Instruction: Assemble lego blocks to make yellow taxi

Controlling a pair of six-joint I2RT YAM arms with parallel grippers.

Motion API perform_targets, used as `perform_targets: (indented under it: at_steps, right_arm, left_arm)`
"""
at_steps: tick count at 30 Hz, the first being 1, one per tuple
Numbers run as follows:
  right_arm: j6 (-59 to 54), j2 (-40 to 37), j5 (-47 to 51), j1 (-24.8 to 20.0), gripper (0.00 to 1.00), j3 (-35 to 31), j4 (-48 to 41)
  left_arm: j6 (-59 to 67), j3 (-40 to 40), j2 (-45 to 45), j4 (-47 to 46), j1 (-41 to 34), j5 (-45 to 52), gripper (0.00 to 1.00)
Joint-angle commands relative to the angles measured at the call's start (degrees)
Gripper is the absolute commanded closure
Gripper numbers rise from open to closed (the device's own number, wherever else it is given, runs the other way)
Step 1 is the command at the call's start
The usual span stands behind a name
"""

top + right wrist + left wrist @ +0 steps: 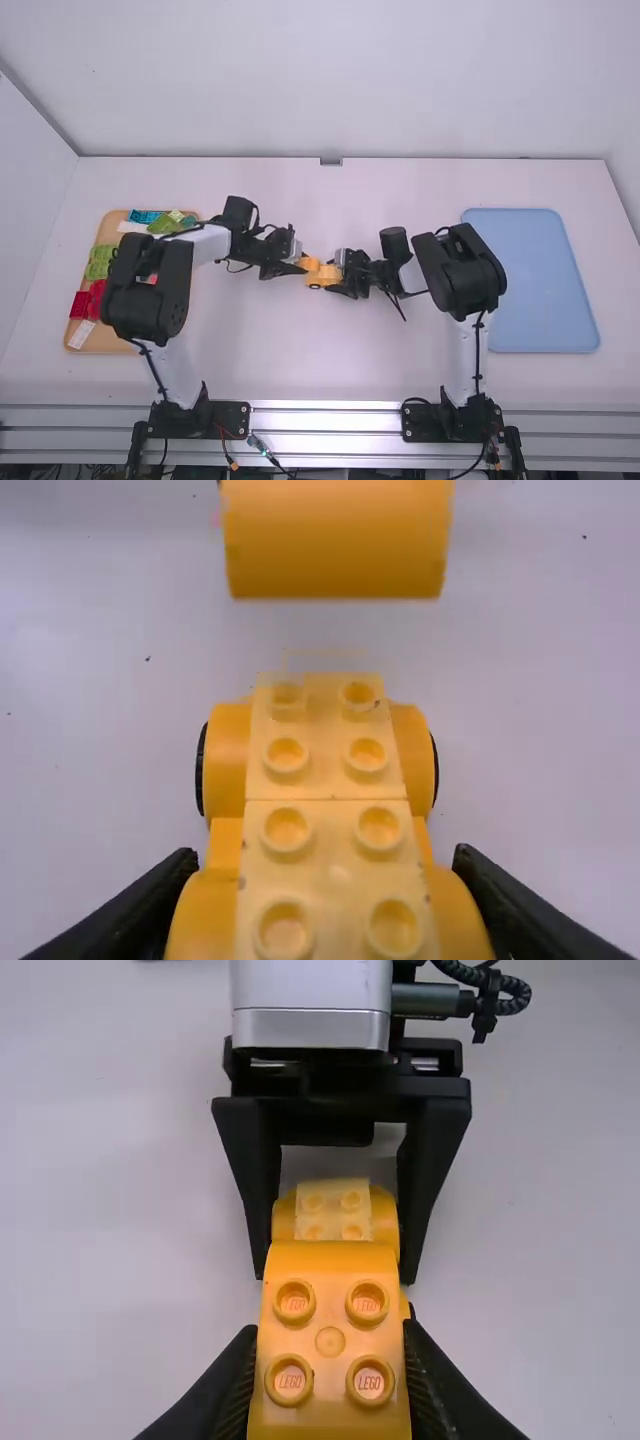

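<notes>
On the table [260,360] we see a blue tray [530,280] at right and a tan tray [110,341] of bricks [99,262] at left. Between them, our right gripper [335,275] is closing on the yellow car [326,780]; our left gripper [303,265] pinches a yellow block [330,1342], just left of the car.

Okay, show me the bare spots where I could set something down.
Bare: the table between left arm and right arm, nearer their bases; the strip toward its far edge; and the blue tray. Crowded: the centre, where the left gripper holds a yellow block close to the yellow car base the right gripper is closing on, and the wooden tray of blocks.
</notes>
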Motion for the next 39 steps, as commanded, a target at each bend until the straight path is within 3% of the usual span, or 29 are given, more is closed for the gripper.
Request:
perform_targets:
  at_steps: [1, 13, 19, 39]
  right_arm:
    - [-0.28, 1.38, 0.02, -0.13, 0.46, 0.76, -0.2]
    - [-0.02, 1.38, 0.28, -0.15, 0.49, 0.74, -0.22]
    - [-0.02, 1.38, 0.26, -0.15, 0.48, 0.74, -0.42]
    - [-0.31, 1.38, 0.2, -0.15, 0.45, 0.87, -3.23]
  left_arm:
    - [-0.22, 0.2, -1.33, -0.24, -0.94, -0.37, 0.98]
    - [-13.86, -3.58, -1.31, 12.48, -2.93, -0.48, 0.98]
    - [-27.26, -9.38, -1.31, 27.04, -4.59, -2.91, 0.98]
    - [-25.0, -8.83, -1.2, 21.84, -4.61, -4.31, 0.98]
